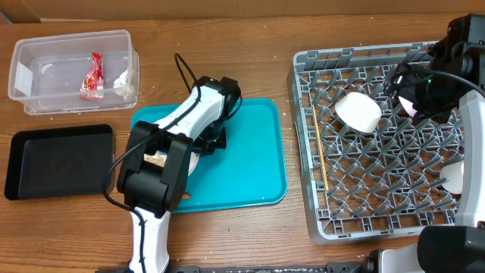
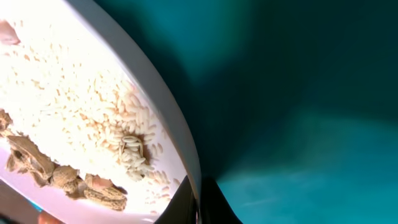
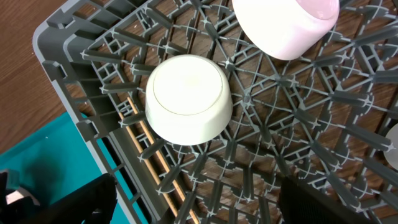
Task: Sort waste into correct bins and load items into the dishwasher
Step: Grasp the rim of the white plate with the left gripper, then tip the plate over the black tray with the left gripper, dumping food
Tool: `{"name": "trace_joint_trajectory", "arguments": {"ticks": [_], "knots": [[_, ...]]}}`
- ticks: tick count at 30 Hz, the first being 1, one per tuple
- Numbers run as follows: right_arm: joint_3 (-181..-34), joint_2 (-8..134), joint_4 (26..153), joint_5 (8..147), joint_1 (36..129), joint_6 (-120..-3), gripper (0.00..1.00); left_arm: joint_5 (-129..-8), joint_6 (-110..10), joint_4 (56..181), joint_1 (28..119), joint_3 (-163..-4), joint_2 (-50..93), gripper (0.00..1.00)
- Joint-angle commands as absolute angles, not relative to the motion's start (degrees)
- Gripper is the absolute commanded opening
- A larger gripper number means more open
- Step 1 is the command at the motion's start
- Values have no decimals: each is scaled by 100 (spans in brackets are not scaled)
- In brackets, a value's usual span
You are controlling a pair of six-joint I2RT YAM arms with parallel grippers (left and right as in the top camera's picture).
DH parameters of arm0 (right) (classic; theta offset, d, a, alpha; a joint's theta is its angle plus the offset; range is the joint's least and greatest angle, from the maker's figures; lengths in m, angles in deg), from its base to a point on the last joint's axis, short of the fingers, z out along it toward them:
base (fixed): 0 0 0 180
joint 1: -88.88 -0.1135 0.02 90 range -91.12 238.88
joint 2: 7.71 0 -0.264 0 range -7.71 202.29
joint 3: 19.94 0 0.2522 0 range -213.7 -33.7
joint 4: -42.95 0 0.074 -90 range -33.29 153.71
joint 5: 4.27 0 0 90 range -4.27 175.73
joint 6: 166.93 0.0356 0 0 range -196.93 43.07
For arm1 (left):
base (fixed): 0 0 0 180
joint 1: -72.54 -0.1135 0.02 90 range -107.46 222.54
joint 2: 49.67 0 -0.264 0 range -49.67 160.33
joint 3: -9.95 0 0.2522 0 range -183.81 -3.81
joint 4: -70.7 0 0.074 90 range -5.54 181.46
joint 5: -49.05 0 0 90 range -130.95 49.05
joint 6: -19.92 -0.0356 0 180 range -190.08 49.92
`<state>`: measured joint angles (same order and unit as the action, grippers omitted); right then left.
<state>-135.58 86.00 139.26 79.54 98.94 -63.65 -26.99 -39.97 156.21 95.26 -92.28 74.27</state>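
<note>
Teal tray (image 2: 298, 81) bears plate (image 2: 169, 118); only left wrist shows rice (image 2: 68, 81).

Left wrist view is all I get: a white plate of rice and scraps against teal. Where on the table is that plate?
Observer: The plate sits on the teal serving tray, near its left edge, under the left arm.
Operator: Which bin lies closest to it?
Observer: The black tray, just left of the teal serving tray. The overhead view shows nothing in it.
</note>
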Motion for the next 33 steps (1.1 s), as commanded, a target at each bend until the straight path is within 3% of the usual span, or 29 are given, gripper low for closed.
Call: {"name": "trace_joint_trajectory", "arguments": {"ticks": [1,19,33], "knots": [[-13565,8587,13921,7923,9875,-6387,86,-2549,-3914,16043,9467,-9737,7545,4],[-13565,8587,13941,7925,9875,-6389,86,-2496,-3792,17487,9174,-10823,7326,4],[-13565,8587,13934,7923,9875,-6500,85,-2975,-4539,17273,7365,-10823,6236,4]]}}
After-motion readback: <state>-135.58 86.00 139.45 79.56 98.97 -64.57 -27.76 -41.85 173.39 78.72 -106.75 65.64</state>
